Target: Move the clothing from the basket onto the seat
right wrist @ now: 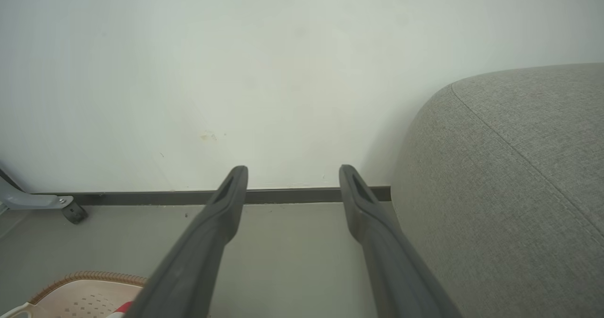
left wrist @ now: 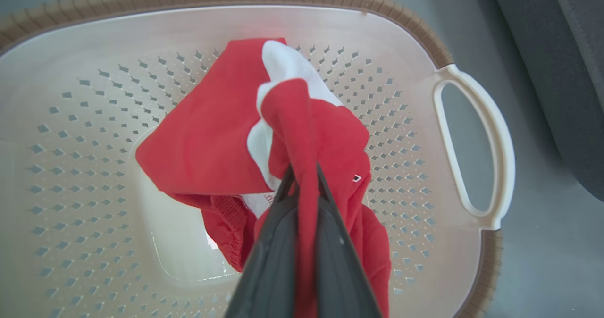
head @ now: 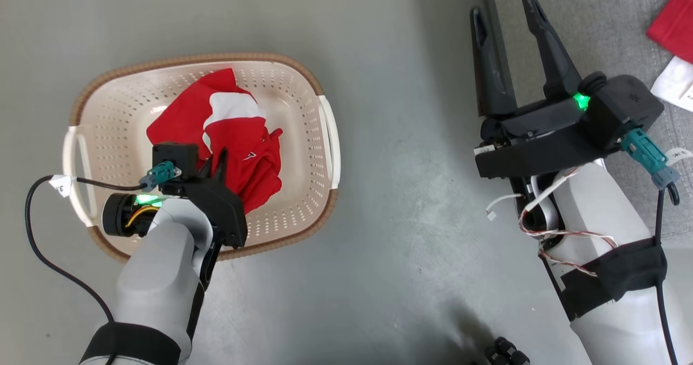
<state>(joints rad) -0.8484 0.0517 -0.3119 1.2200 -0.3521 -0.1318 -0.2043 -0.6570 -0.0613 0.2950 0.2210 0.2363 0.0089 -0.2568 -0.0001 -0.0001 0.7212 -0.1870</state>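
Head view is showing the large light-grey fabric sofa (head: pixel 612 18) standing at the right, with one red-and-white garment (head: pixel 677 24) lying on it. Left of it, on the grey floor (head: pixel 400 191), the cream perforated plastic basket (head: pixel 303 110) with a brown woven-look rim is holding the bright red shorts (head: pixel 184 116) with white panels. The left fingers (left wrist: pixel 278 242) are reaching into the basket, pinching a fold of the shorts. The right fingers (right wrist: pixel 207 242) are hanging spread wide, gripping nothing, beside the sofa's edge.
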